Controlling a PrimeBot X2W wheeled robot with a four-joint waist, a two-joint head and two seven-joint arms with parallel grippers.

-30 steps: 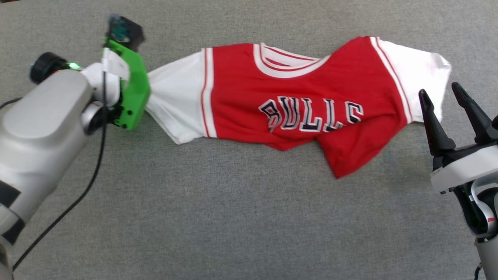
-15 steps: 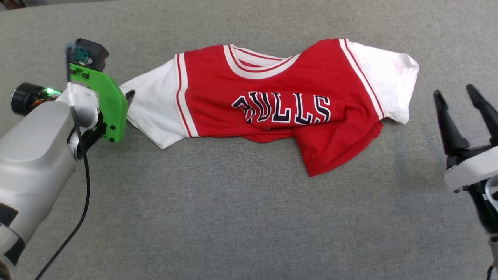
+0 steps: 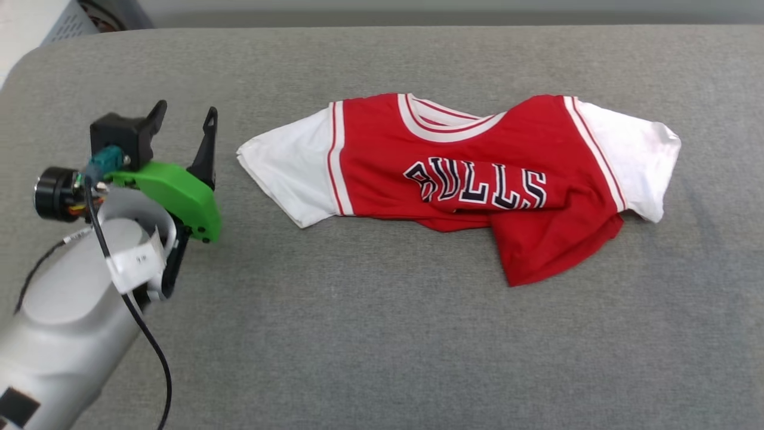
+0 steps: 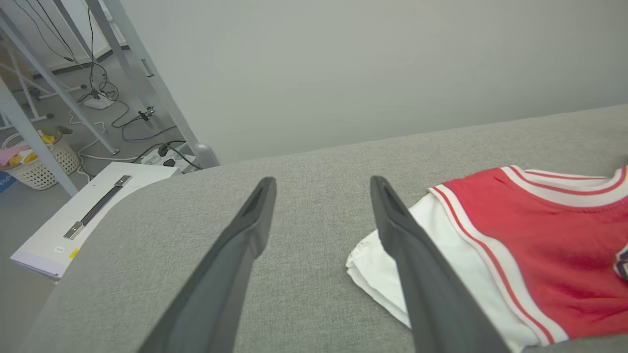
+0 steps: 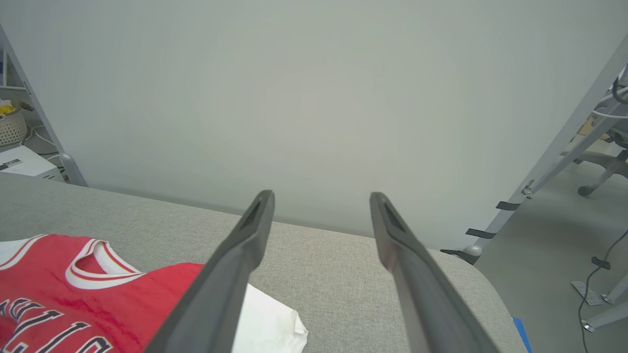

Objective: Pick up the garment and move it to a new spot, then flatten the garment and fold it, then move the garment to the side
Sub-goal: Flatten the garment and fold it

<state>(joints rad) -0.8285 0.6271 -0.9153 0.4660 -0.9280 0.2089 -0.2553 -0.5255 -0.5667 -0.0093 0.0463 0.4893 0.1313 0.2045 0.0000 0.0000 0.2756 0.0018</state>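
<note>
The red garment (image 3: 465, 179) with white sleeves and "BULLS" lettering lies rumpled across the far middle of the grey surface (image 3: 358, 334), its lower hem bunched toward the right. My left gripper (image 3: 184, 119) stands open to the left of the garment's white left sleeve, apart from it. In the left wrist view the gripper (image 4: 321, 184) has nothing between its fingers, and the garment (image 4: 539, 245) lies to the right. In the right wrist view my right gripper (image 5: 321, 196) is open and empty above the surface's right end, with the garment (image 5: 73, 289) at lower left.
The grey padded surface ends at a rounded far edge against a pale wall (image 5: 314, 98). Beyond the left end, a white case (image 4: 88, 211), cables and metal frame legs (image 4: 147, 78) stand on the floor. More frame legs (image 5: 564, 142) stand off the right end.
My left gripper has let go of the white sleeve, opened and drawn back to the left. The right gripper has left the head view. The head camera has shifted, showing the surface's far edge.
</note>
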